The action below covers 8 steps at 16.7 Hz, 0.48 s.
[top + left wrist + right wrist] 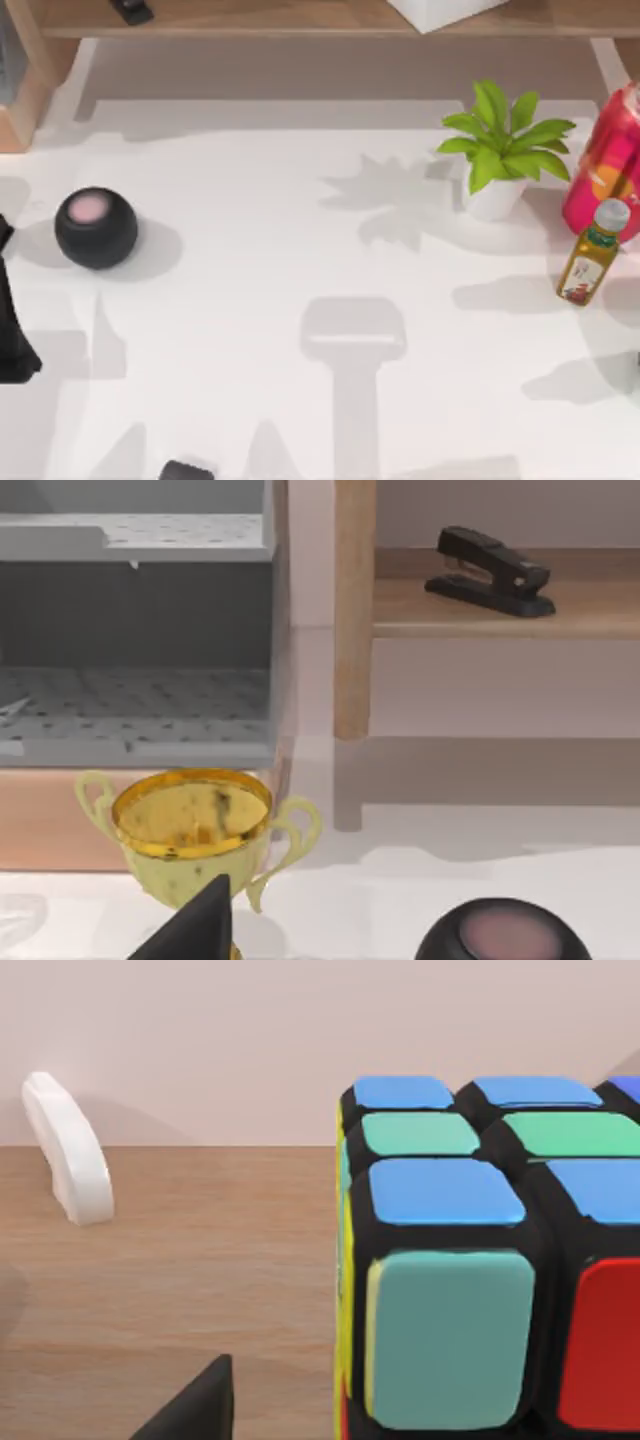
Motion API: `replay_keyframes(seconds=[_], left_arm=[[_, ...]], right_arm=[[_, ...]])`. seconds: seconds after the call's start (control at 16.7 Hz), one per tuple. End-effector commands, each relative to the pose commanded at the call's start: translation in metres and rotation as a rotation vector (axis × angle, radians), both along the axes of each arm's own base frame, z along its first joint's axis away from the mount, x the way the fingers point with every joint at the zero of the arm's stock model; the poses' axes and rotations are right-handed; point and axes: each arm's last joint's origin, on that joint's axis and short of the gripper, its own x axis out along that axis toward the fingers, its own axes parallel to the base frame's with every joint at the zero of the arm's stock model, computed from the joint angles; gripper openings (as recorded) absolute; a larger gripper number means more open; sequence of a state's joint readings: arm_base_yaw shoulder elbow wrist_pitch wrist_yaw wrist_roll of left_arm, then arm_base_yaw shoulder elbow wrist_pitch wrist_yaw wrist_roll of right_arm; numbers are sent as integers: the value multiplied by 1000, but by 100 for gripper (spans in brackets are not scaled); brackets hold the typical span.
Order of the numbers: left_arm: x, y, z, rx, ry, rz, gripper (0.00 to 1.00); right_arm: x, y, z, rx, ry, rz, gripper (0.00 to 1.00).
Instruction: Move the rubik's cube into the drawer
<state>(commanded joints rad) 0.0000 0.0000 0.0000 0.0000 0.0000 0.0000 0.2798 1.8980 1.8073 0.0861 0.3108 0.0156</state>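
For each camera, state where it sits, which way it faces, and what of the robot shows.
Top view: overhead, facing down on the white table; the left arm shows at its left edge.
Left wrist view: on the left arm, facing the gold trophy; shares the black speaker with the top view.
Right wrist view: on the right arm, close against the rubik's cube.

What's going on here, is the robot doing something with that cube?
The right arm's camera is up close to the rubik's cube, which sits on a wooden surface beside a white handle-like piece; it does not look gripped yet. The left arm waits at the table's left edge, facing an open grey drawer behind a gold trophy. A black speaker, plant and bottle stand on the table.
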Motion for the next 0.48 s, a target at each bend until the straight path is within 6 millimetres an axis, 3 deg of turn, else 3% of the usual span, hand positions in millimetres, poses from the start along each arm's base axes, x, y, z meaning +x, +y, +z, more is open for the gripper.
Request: replay_keyframes(seconds=[0.48], left_arm=[[0,0,0,0,0,0,100]], right_arm=[[0,0,0,0,0,0,32]])
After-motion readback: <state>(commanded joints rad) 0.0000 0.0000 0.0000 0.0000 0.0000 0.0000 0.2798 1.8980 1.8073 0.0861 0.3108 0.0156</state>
